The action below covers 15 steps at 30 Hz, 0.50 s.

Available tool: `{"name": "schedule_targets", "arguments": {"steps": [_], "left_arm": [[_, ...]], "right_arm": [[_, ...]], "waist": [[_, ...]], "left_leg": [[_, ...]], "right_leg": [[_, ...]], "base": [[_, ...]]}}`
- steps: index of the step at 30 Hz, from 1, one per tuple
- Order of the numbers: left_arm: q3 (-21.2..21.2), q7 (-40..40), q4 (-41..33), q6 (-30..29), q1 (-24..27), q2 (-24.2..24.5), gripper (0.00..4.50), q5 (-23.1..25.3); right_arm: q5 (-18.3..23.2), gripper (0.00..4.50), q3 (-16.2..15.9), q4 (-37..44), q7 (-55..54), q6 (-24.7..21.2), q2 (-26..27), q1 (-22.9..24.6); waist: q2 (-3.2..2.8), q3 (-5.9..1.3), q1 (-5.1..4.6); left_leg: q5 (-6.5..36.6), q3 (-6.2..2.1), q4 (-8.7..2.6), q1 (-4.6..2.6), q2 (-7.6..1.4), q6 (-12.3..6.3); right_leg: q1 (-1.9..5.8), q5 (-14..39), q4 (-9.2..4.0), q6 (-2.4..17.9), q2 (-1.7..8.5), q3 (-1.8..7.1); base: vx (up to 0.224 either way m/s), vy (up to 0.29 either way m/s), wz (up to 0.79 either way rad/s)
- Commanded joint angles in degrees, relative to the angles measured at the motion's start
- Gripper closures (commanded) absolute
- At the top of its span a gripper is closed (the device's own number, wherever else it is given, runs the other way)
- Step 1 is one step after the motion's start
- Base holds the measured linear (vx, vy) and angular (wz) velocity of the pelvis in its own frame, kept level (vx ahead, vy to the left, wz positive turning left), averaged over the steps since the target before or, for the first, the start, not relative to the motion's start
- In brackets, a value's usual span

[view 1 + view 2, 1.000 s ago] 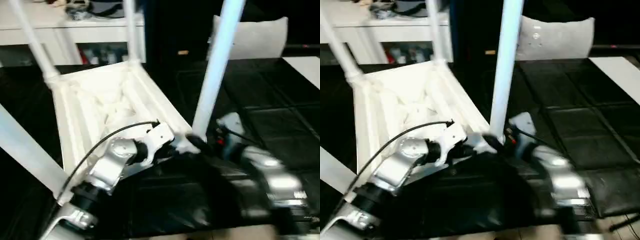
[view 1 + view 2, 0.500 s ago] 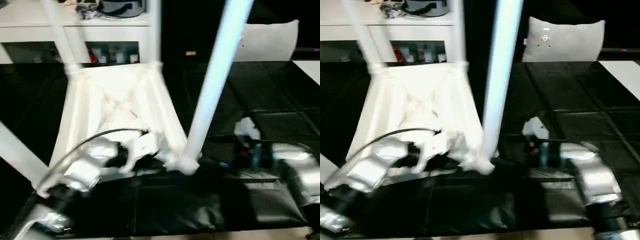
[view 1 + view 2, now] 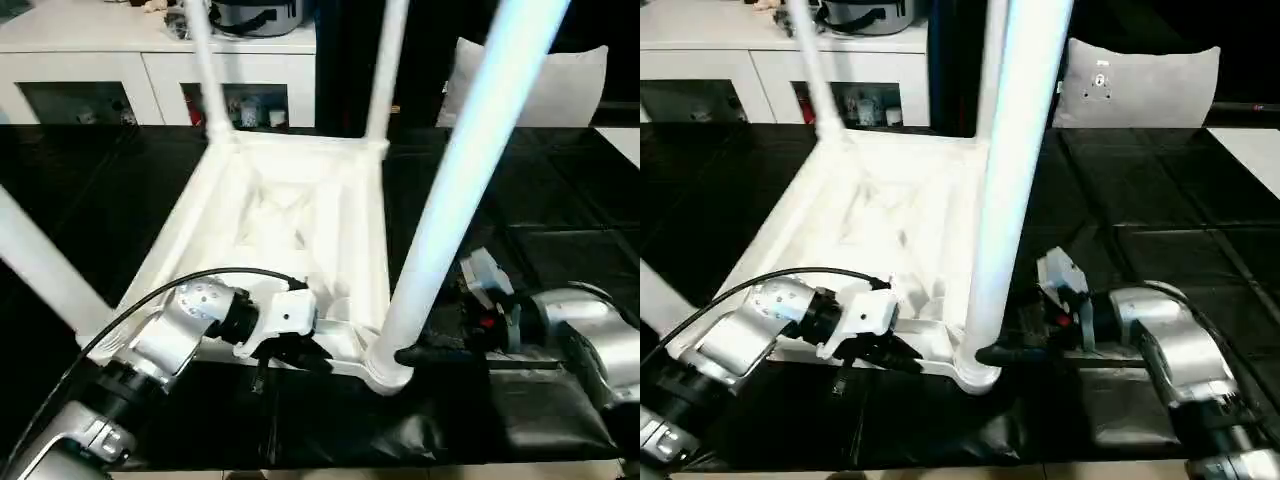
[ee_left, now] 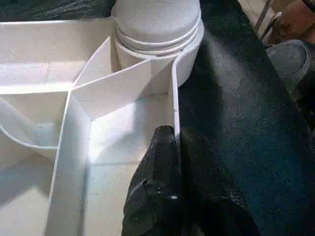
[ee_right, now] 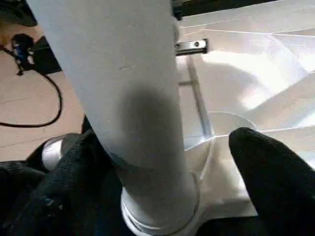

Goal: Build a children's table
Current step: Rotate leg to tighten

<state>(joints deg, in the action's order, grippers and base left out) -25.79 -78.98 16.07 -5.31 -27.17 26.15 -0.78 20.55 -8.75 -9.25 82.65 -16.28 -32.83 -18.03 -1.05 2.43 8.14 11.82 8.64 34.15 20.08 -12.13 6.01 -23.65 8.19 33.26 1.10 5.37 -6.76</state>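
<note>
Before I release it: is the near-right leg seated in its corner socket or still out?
In. The leg rises from the round corner socket of the upturned tabletop; its base sits inside the collar. How tightly, cannot tell.

L end effector (image 3: 300, 357) pinched closed, R end effector (image 5: 162, 162) spread wide, forearms converging.

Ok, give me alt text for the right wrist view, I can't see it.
A tapered white tubular leg stands seated in the round corner socket of the white plastic ribbed tabletop. The right gripper straddles the leg's base, one black finger on each side, over black matting.
</note>
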Motion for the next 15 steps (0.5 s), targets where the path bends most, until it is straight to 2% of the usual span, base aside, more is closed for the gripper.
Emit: {"name": "schedule_targets", "arguments": {"steps": [1, 5, 7, 15], "left_arm": [[-0.5, -1.8, -1.5, 1.8, -1.9, -0.7, 4.50, -1.1], [-0.5, -1.7, -1.3, 2.1, -1.7, -0.4, 4.50, -1.2], [-0.5, -1.7, -1.1, 2.2, -1.7, -0.3, 4.50, -1.1], [-0.1, -1.6, -1.0, 2.0, -1.4, 0.0, 4.50, -1.1]], "right_arm": [[0.9, 0.77, -0.6, 0.0, 1.0, -0.8, -0.1, -0.6], [1.3, 1.22, -0.9, 0.0, 1.7, -1.6, -0.2, -0.6], [1.4, 1.30, -0.9, -0.1, 1.9, -1.8, -0.1, -0.6], [2.1, 2.06, -1.3, 0.7, 2.1, -3.0, -0.3, 0.1]], "waist": [[0.93, -3.94, -0.50], [0.91, -3.89, -0.46], [1.14, -3.91, -0.45], [1.12, -3.91, -0.43]], "left_leg": [[6.6, 0.90, -3.78, 0.27, -0.95, -4.87], [6.9, 0.89, -3.83, 0.25, -1.00, -4.68], [7.0, 0.92, -3.80, 0.29, -0.95, -4.69], [6.5, 0.90, -3.80, 0.29, -0.96, -4.68]], "right_leg": [[3.74, 18.5, -3.38, 9.0, 2.75, 2.77], [3.74, 19.1, -3.43, 8.8, 2.80, 2.79], [3.76, 19.4, -3.44, 8.6, 2.81, 2.77], [3.72, 19.8, -3.46, 8.2, 2.82, 2.76]], "base": [[0.000, 0.000, 0.00], [0.000, 0.000, 0.00], [0.000, 0.000, 0.00], [0.000, 0.000, 0.00]]}}
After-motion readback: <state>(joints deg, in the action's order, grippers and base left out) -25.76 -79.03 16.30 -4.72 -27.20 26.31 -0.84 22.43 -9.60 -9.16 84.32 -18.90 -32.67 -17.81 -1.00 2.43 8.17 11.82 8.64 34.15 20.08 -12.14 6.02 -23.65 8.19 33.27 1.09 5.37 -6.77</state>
